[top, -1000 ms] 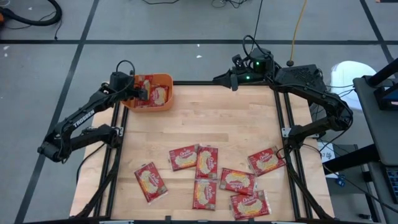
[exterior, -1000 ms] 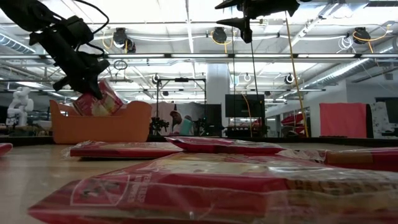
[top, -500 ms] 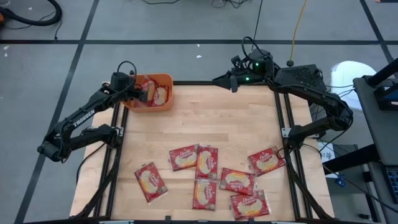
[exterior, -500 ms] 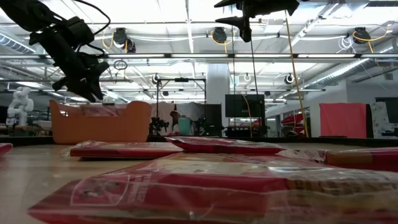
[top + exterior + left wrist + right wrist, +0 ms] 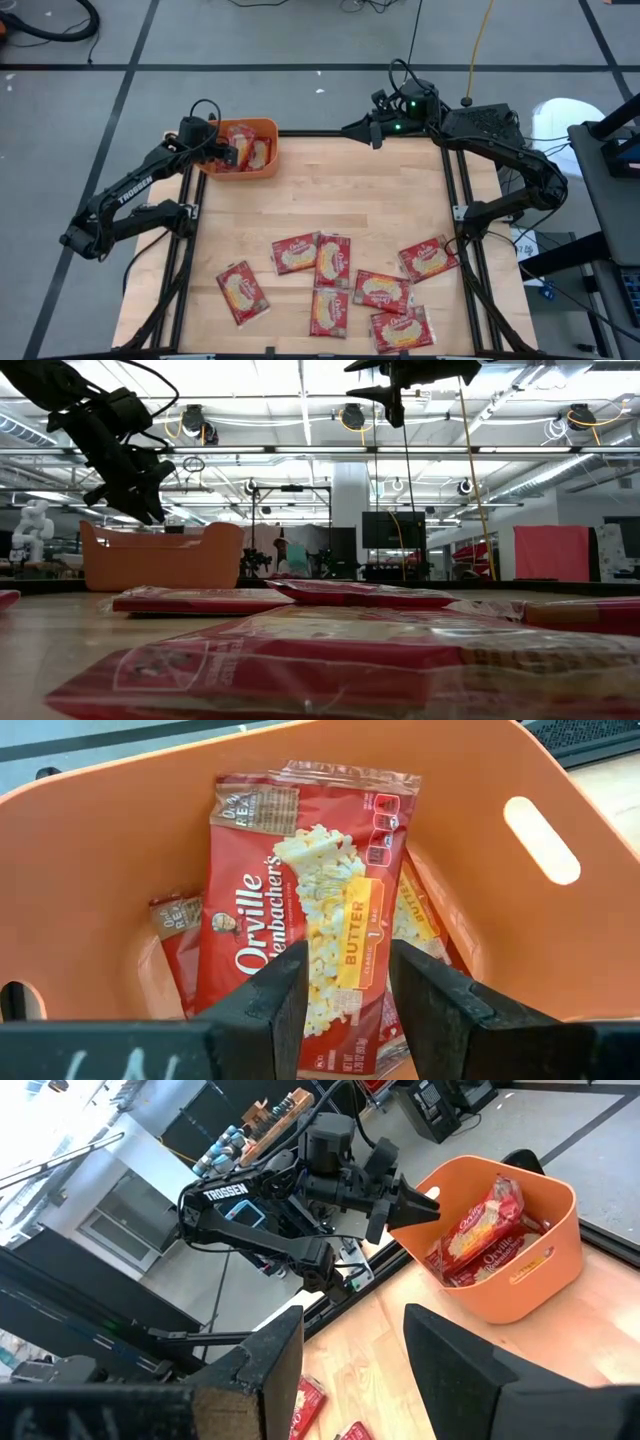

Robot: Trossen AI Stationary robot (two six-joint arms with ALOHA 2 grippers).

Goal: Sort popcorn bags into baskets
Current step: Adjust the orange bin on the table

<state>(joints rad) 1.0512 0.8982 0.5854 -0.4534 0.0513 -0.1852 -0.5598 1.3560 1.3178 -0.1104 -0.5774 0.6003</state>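
Since a second ago: packet released from the left gripper (image 5: 345,1005) and dropped flat into the orange basket (image 5: 268,160); nothing else shifted. Left gripper now hovering just above the basket's rim, fingers (image 5: 268,1010) parted to a middling gap, empty. Right gripper (image 5: 350,1355) parked high at the table's far edge, well apart from the basket, fingers parted and empty too.

Inside the basket: top popcorn bag (image 5: 310,910) lying face up and slightly askew, leaning on the bags beneath. Seven more loose bags (image 5: 330,262) scattered on the table (image 5: 370,200) at the near side, well apart from the basket, several overlapping.

Likely trouble from here: overlapping packets in the cluster could come up two at a time or slide under a pinch; slick film could slip from the fingers mid-carry; stacked bags leaning on the basket wall could ride up over the rim as more land.

Readable on the top bag: "Orville", then a partly hidden "…enbacher's", "BUTTER", "CLASSIC", "BAG". On the left arm: "TROSSEN".
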